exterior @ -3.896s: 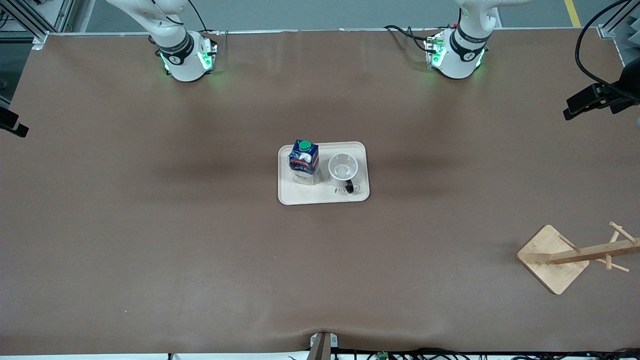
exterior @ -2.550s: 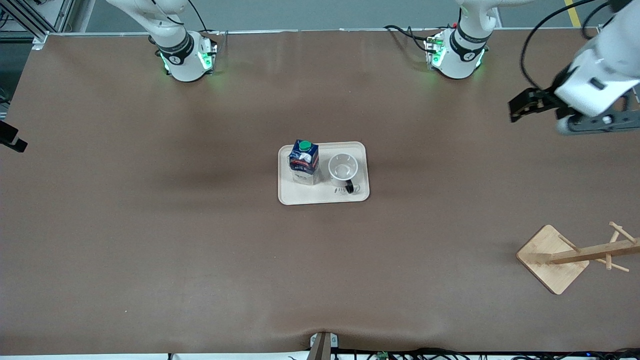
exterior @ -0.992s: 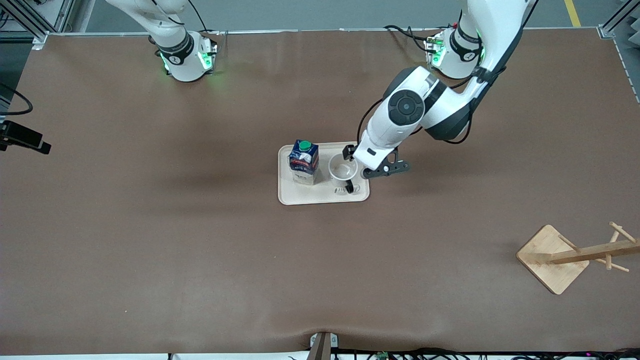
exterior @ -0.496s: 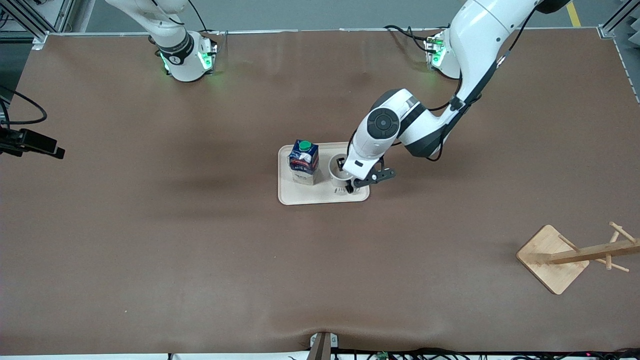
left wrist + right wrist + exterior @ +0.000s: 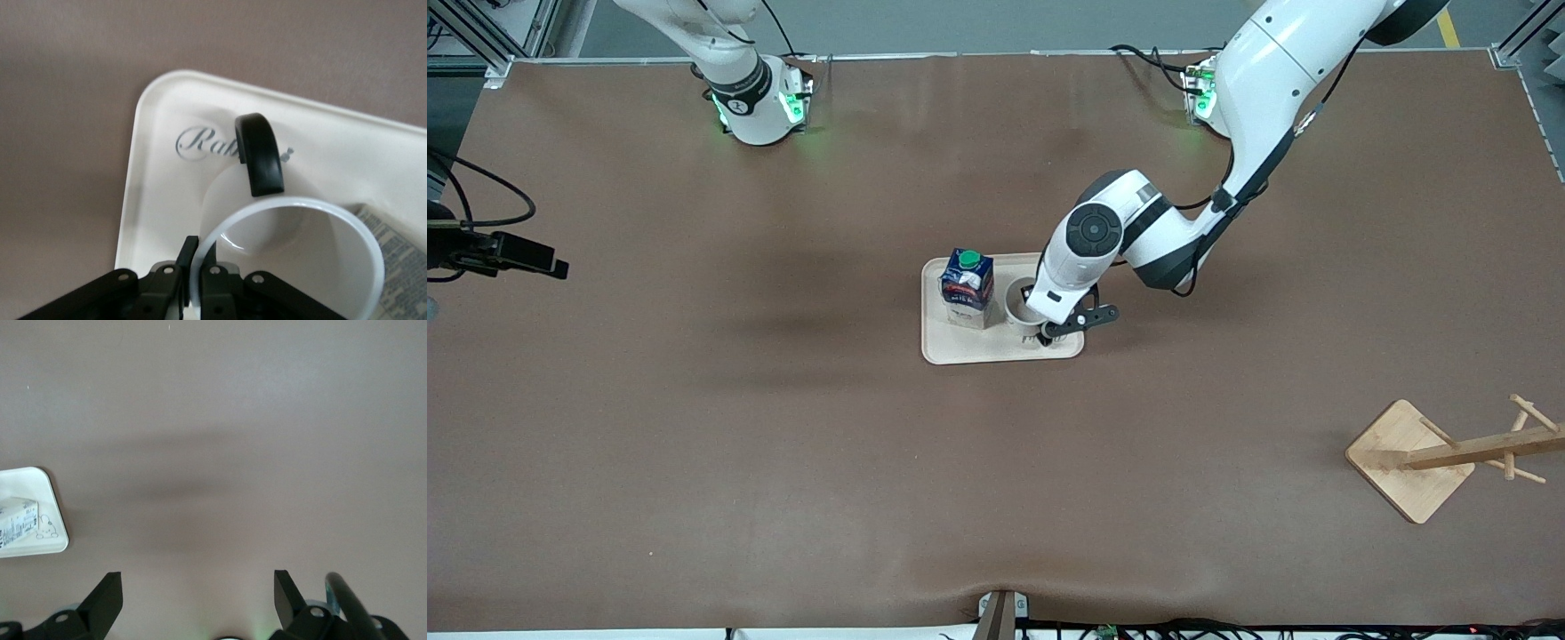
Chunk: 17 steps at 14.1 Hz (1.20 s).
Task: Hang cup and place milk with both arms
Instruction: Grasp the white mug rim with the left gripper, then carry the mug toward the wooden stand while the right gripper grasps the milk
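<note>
Tray with 1 cup, 1 milk — left end effector clamped on cup rim, right end effector wide.

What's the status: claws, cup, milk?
Left claw shut on cup rim, cup on tray. Right claw open over bare table, moving in. Milk beside cup, untouched. Rack unobstructed.

The counter is covered in brown. A cream tray is set at its centre. A wooden rack stands upright toward four o'clock, at the left arm's end.
</note>
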Motion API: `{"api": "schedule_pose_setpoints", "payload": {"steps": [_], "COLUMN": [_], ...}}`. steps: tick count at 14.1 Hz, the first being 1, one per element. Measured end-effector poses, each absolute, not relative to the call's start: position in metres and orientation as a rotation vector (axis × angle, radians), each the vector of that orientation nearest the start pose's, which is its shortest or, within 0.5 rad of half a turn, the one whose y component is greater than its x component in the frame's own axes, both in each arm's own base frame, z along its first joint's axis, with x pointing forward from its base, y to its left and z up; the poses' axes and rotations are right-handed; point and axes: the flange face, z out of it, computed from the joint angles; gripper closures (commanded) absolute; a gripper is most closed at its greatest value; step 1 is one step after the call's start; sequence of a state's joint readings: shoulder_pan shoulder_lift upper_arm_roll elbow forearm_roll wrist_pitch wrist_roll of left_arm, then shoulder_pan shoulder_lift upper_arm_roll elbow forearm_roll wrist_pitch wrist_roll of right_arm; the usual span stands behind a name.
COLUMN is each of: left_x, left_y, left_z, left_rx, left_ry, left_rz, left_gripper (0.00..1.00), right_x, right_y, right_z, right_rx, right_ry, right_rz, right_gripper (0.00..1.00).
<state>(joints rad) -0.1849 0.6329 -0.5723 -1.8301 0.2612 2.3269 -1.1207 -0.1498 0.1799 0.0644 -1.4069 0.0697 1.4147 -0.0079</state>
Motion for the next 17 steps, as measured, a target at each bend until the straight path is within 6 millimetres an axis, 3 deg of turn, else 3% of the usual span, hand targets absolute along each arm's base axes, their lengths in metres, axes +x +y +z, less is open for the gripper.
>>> {"api": "schedule_pose_setpoints", "payload": {"steps": [3,6,10,12,14,17], "left_x": [0.509,0.531,0.56,0.576,0.598,0.63], "left_y": [-0.413,-0.41,-0.401,-0.386,-0.355,-0.294], "left_z": [0.243,0.279,0.357,0.385,0.401,0.422], "left_rx": [-3.176,-3.147,-3.107,-3.097,-3.091,-3.085], "left_ry": [-0.392,-0.4,-0.396,-0.38,-0.368,-0.377], "left_rz": [0.081,0.029,-0.038,-0.058,-0.066,-0.093], "left_gripper": [1.0,1.0,1.0,1.0,1.0,1.0], "right_x": [0.588,0.588,0.58,0.578,0.579,0.566], "right_y": [-0.036,-0.002,0.098,0.13,0.167,0.27], "right_z": [0.572,0.564,0.565,0.565,0.561,0.531], "right_rx": [-3.007,-3.008,-3.037,-3.029,-3.006,-3.006], "right_ry": [0.105,0.242,0.398,0.368,0.303,0.338], "right_rz": [0.322,0.371,0.395,0.358,0.302,0.254], "right_gripper": [0.0,0.0,0.0,0.0,0.0,0.0]}}
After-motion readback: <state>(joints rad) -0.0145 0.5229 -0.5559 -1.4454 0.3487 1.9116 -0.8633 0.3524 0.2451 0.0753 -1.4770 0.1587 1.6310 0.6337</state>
